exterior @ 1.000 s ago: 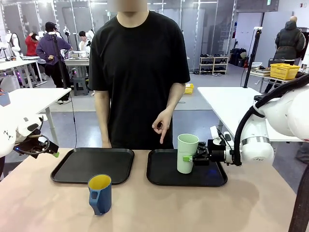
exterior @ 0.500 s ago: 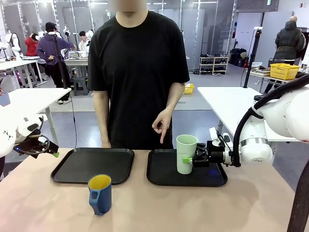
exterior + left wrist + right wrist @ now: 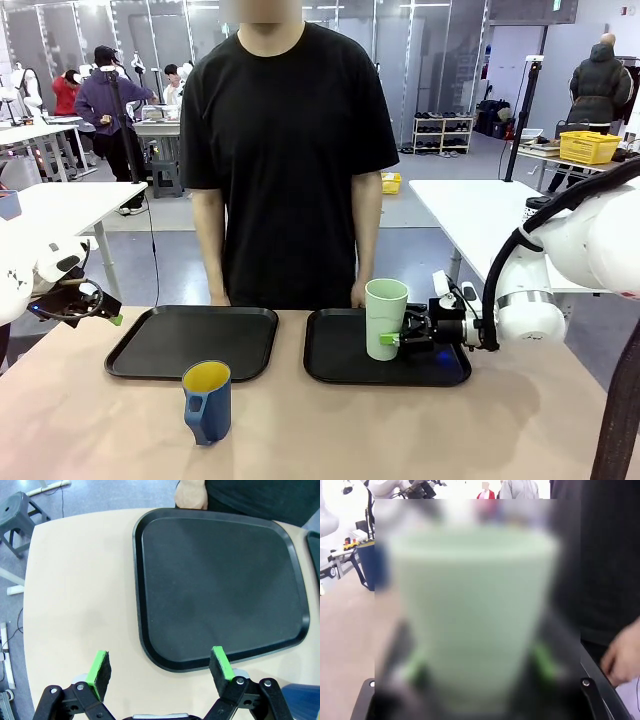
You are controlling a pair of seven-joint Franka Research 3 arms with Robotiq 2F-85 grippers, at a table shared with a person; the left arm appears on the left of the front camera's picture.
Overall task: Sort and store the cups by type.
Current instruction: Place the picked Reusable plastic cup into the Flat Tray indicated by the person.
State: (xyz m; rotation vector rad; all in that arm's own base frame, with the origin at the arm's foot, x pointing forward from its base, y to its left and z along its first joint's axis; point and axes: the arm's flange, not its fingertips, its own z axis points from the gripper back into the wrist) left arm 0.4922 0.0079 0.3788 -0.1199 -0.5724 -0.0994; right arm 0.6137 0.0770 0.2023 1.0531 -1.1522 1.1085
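- Tumbler (image 3: 386,320) stands on right tray (image 3: 340,368), beside left tray (image 3: 190,342); right pincer (image 3: 392,340) flanks it, wide open, not clamping it.
- Left pincer (image 3: 160,666), wide open and empty, hovers left of left tray, likely meant for mug (image 3: 207,402) in front of it.

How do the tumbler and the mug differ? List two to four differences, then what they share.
The tumbler is pale green; the mug is dark blue with a yellow inside. The tumbler is taller than the mug. The mug has a handle; the tumbler has none. The tumbler stands on the right tray; the mug stands on the bare table. Both are upright.
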